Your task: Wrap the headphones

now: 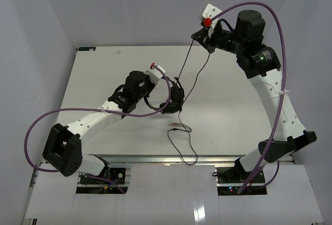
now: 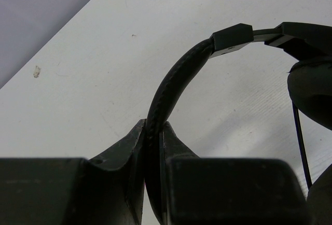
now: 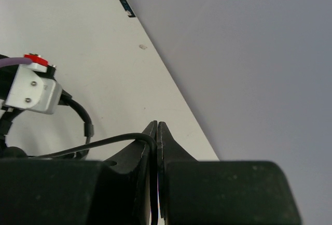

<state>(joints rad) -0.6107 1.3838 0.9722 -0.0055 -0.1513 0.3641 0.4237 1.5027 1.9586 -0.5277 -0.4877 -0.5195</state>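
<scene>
Firmly pinched headphones, cable drawn up high

Nearest the arm bases, slack cable [image 1: 192,141] lies in a loose loop on the white tabletop [image 1: 104,69], with two reddish plugs [image 1: 179,127] beside it. Mid-table, the left end effector [image 2: 154,129] is clamped on the padded headband [image 2: 174,82] of the black headphones [image 1: 176,98]. They hang beside it, low over the tabletop or resting on it; the views do not settle which. One ear cup [image 2: 311,90] shows at the edge of the left wrist view. Farther back and high up, the right end effector [image 3: 157,125] is closed on the thin cable, which runs from there down toward the headphones.

By their looks, the headphones are light, with a springy band whose stitched padding should give a sure hold. The band seems the sensible place to grip, rather than the soft cups. The cable looks limp, thin and smooth, so it may slide through a pinch and tangle easily. It is best guided gently, without tugging at the plugs.
</scene>
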